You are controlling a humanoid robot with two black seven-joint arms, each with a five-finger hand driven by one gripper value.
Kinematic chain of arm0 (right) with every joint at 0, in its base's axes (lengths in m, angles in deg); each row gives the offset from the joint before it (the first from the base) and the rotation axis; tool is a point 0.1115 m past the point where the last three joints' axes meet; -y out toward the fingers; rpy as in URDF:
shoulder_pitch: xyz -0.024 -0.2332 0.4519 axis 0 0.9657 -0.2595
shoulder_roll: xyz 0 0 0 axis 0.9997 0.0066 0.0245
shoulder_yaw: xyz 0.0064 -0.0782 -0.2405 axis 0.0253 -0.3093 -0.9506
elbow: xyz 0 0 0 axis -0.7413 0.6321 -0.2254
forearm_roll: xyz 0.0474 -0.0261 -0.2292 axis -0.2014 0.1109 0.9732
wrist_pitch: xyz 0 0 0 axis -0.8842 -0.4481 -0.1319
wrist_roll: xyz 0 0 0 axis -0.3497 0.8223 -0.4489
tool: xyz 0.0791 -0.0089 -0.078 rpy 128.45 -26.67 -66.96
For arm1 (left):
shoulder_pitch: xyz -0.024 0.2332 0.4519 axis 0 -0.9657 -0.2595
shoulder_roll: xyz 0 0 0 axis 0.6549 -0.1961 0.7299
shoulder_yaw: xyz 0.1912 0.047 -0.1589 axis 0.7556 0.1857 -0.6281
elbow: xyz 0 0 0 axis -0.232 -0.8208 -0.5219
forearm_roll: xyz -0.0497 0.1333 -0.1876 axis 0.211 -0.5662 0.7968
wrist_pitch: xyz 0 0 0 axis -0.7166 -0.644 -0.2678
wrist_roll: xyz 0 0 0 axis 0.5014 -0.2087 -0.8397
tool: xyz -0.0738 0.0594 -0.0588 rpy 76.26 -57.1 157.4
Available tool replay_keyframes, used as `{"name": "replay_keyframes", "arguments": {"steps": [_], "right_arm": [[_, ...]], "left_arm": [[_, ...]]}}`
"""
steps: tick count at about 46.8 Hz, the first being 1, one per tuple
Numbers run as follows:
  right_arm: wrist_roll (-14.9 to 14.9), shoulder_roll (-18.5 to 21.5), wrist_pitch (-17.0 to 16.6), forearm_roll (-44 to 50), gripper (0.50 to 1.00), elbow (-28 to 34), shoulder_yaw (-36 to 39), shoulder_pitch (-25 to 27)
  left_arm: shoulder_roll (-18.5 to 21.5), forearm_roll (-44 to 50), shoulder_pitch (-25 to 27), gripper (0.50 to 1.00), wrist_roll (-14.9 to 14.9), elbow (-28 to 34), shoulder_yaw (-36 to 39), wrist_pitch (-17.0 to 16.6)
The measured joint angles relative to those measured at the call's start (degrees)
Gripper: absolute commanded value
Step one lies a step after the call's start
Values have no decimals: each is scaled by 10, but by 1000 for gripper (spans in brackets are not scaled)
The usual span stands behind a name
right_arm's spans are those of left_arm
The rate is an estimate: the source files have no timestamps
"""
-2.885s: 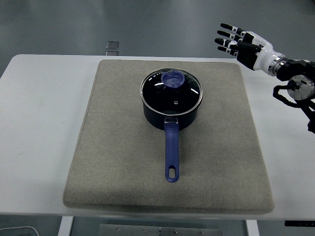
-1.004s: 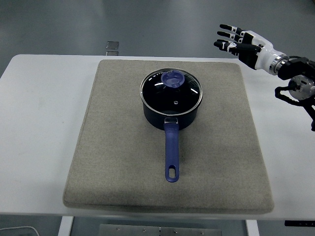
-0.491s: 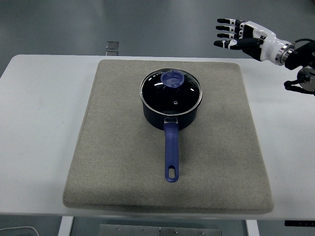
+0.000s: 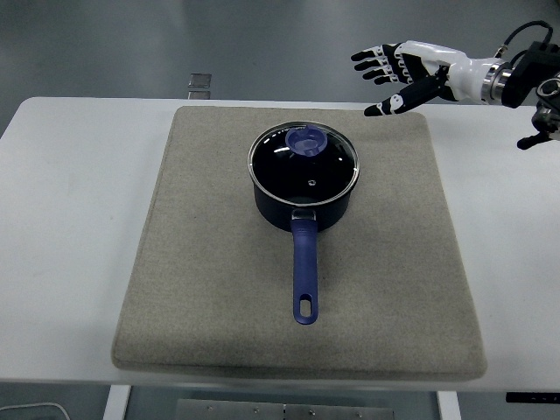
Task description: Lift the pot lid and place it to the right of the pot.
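White-and-black right hand (image 4: 411,68) has swung in toward the glass lid w/ blue knob (image 4: 305,161), fingers spread, empty; approach underway, lid untouched.

The right robot hand (image 4: 411,68) is white across its back and palm shell, with black finger segments broken by small white patches at the knuckles and tips; its wrist runs into a silver ring and a black forearm. Down and to the left of that hand, the dark navy saucepan (image 4: 304,203) carries a clear glass lid (image 4: 304,164) with a silvery metal rim and a translucent blue round knob (image 4: 307,141), and a long blue handle (image 4: 304,273). Beneath lies a plain grey-beige felt mat (image 4: 192,280), unpatterned, on a glossy white table (image 4: 66,219). Beyond the hand the floor is dull grey-green.
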Motion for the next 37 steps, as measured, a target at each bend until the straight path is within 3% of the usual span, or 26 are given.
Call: {"name": "replay_keyframes", "arguments": {"steps": [6, 14, 27, 37], "right_arm": [[-21, -5, -10, 40, 928, -13, -27, -34], [-26, 5, -23, 78, 928, -15, -51, -72], [-27, 56, -25, 137, 928, -21, -127, -125], [-27, 88, -46, 156, 928, -32, -168, -153]], "left_arm": [[0, 0, 0, 1000, 0, 0, 0, 0], [0, 0, 0, 1000, 0, 0, 0, 0], [0, 0, 0, 1000, 0, 0, 0, 0], [0, 0, 0, 1000, 0, 0, 0, 0]]}}
